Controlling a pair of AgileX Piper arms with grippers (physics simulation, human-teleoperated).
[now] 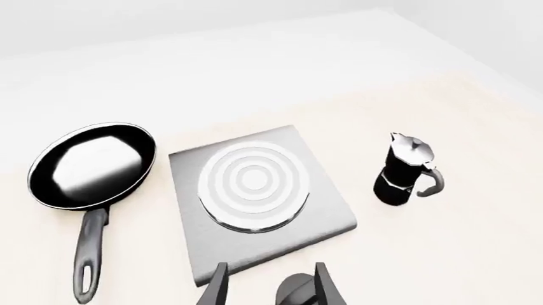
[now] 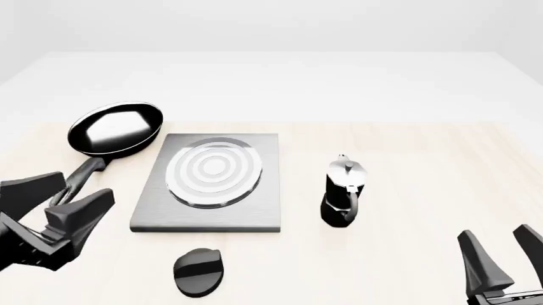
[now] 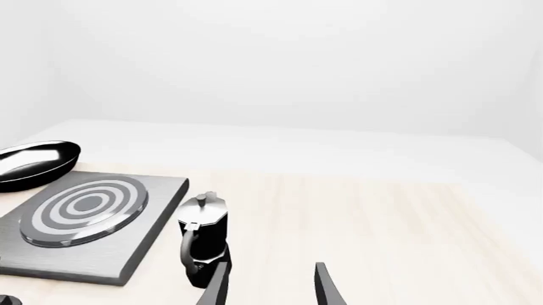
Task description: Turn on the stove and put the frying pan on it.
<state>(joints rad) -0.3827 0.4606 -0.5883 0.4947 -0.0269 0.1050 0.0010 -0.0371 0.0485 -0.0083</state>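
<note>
Both grippers, left gripper (image 2: 63, 206) and right gripper (image 2: 502, 254), hover open; frying pan (image 2: 116, 130) lies beside stove (image 2: 212, 181).

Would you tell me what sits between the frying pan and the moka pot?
The stove lies between the frying pan and the moka pot; the front view shows it plainly.

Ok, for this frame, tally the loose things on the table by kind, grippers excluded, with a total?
frying pan: 1
stove slab: 1
stove knob: 1
moka pot: 1
Total: 4
</note>
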